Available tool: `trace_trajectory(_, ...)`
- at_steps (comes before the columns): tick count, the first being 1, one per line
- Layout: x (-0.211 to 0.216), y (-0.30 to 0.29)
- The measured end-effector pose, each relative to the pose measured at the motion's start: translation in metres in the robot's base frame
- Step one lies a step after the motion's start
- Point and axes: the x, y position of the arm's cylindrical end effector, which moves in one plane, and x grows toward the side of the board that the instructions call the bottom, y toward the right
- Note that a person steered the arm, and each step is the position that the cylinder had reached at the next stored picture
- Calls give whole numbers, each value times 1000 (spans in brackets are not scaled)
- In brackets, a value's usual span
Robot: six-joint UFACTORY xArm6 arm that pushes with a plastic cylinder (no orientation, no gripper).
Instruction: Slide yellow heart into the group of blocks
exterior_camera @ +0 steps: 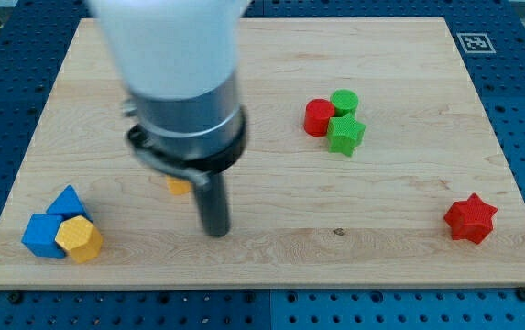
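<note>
The yellow heart (179,186) is mostly hidden behind my arm; only a small yellow piece shows left of the rod. My tip (214,233) rests on the board just right of and below that piece. A group of blocks lies at the view's bottom left: a blue triangle (68,202), a blue block (42,236) and a yellow hexagon (80,239), touching one another. Another group sits at the upper right: a red cylinder (318,117), a green cylinder (344,102) and a green star (345,134).
A red star (470,218) lies alone near the board's right edge. The wooden board (271,257) rests on a blue perforated table. The arm's wide body (175,82) hides the upper-left middle of the board.
</note>
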Motion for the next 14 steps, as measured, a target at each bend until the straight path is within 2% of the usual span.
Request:
trace_trajectory(1, -50, 14)
trace_trajectory(2, -82, 8)
trace_trajectory(12, -40, -147)
trace_trajectory(13, -40, -154)
trace_trajectory(14, -51, -111)
